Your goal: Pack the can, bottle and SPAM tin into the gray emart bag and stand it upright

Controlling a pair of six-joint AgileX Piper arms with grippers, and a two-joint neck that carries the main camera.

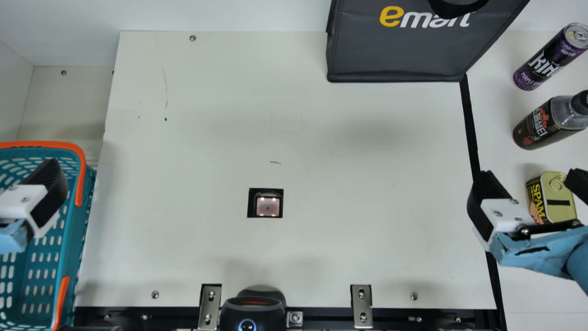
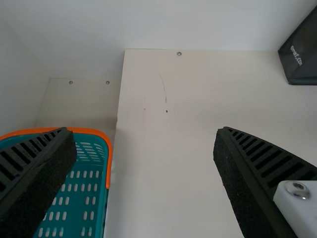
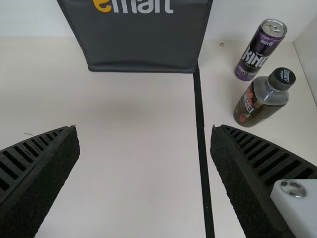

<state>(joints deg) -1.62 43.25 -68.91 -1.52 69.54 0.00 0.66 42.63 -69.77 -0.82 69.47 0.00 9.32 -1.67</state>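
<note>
Main view has the purple metal can (image 1: 546, 62), the dark plastic bottle (image 1: 542, 124) and the squat gold-lidded SPAM tin (image 1: 560, 198) right of the black strip (image 1: 471, 124), with the gray fabric emart bag (image 1: 395, 55) upright at the back. The left gripper (image 2: 144, 131) and right gripper (image 3: 144, 129) are both open and empty. For picking the 3 items, the right one should probably centre over each, close squarely on its sides, lift above the bag's rim and lower gently
</note>
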